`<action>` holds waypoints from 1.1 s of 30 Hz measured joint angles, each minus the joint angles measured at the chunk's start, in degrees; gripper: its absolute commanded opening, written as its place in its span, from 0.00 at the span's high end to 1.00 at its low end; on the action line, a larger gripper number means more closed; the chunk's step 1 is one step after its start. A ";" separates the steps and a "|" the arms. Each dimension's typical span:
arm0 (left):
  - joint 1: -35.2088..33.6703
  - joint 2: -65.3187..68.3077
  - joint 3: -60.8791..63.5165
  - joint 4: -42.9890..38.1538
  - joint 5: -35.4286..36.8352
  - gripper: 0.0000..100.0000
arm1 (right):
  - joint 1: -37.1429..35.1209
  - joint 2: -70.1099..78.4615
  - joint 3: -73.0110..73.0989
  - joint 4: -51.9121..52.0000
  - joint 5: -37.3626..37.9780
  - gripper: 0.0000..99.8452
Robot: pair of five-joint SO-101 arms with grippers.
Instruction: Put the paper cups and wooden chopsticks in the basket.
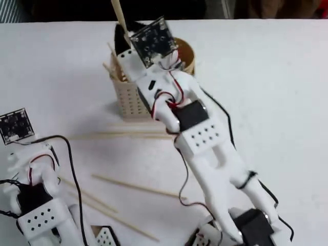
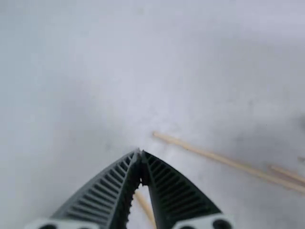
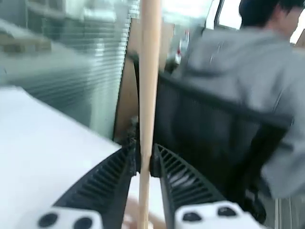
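A cream perforated basket (image 1: 130, 97) stands at the far middle of the table with several chopsticks sticking out of it. A brown paper cup (image 1: 187, 55) sits at its right side, partly hidden by the arm. My right gripper (image 3: 144, 153) hovers over the basket, shut on a wooden chopstick (image 3: 148, 90) that points upward (image 1: 119, 15). My left gripper (image 2: 140, 153) is shut and empty, low over the table at the near left. Loose chopsticks (image 2: 228, 162) lie beyond it, and one chopstick (image 2: 145, 207) shows beneath its jaws.
More chopsticks lie on the white table: a bundle (image 1: 133, 134) in front of the basket, one (image 1: 136, 187) in the middle and a pair (image 1: 102, 205) near the left arm (image 1: 36, 205). The right arm (image 1: 215, 154) crosses the table's middle.
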 measured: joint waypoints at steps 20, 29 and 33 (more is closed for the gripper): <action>0.00 0.00 0.00 0.00 0.00 0.98 | 0.79 -0.53 -15.91 30.42 -7.47 0.97; 0.00 0.00 0.00 0.00 0.00 0.98 | 0.79 -3.96 -17.49 59.16 -7.56 0.98; 0.00 0.00 0.00 0.00 0.00 0.98 | 0.79 -5.19 -16.88 69.63 -7.56 0.98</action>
